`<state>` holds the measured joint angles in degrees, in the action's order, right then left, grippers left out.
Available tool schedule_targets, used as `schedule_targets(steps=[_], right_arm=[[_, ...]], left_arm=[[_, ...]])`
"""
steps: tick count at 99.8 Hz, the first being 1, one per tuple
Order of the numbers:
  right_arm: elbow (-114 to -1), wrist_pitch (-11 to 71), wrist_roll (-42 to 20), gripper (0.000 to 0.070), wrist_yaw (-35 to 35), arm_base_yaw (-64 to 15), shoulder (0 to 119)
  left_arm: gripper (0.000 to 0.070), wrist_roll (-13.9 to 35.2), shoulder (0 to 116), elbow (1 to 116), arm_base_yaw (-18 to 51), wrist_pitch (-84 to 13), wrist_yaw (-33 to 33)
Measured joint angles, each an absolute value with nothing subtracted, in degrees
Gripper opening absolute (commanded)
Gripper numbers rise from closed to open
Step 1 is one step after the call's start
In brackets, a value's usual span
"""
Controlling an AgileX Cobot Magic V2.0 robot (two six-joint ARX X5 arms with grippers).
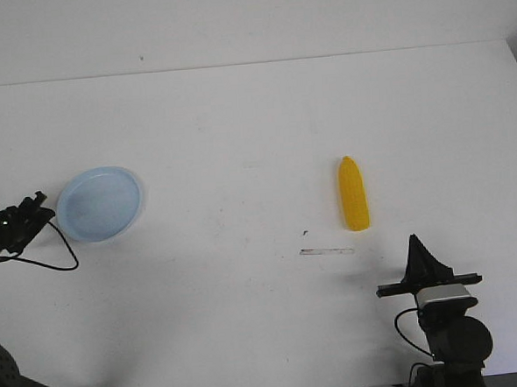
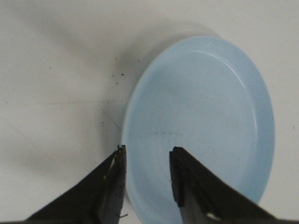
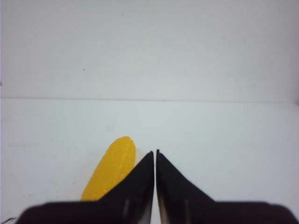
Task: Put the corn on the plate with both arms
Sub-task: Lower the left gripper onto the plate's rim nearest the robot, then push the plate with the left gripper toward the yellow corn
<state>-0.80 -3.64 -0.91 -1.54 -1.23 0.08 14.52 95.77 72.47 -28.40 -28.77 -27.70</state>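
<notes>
Corn (image 1: 355,206) lies on the surface, well right of the plate (image 1: 99,204): bumpy, rigid, likely light and slippery, so grip across its thick middle. Right end effector (image 3: 155,154) sits closed beside it; left end effector (image 2: 147,154) gapes over the plate's rim.

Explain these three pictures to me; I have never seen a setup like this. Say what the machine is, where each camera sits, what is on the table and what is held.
This is a robot with two black arms at a white table. The wide picture looks forward over the table. The other two come from cameras on each wrist, looking past the jaws. A pale blue plate lies on the left and a yellow corn cob on the right. The left gripper is open, its jaws either side of the plate's rim. The right gripper is shut, just short of the corn. Nothing is held.
</notes>
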Motion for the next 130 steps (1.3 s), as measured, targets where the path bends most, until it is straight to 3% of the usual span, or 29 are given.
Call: schedule_targets(steps=[28,82,88,97,130], right_arm=[[-0.8,-3.6,-0.9,0.0006,-1.5,-1.2,0.1],[-0.8,-3.6,-0.9,0.0005,-1.5,-1.2,0.1],[-0.8,-3.6,-0.9,0.0006,-1.5,-1.2,0.1],[-0.8,-3.6,-0.9,0.0006,-1.5,-1.2,0.1],[-0.8,-3.6,-0.9,0.0006,-1.5,-1.2,0.1]], left_arm=[[0.021,14.5,100.1,72.5,-27.6,-27.0,-23.7],[0.0203,14.5,103.3,72.5,-24.5,-26.6,-23.5],[0.0167,14.5,103.6,72.8,-24.4,-26.6,-23.7],[0.0002,14.5,104.0,73.1,-24.3,-26.6,-23.7],[0.0001,15.1,103.9,73.1,-24.1,-28.4,-23.9]])
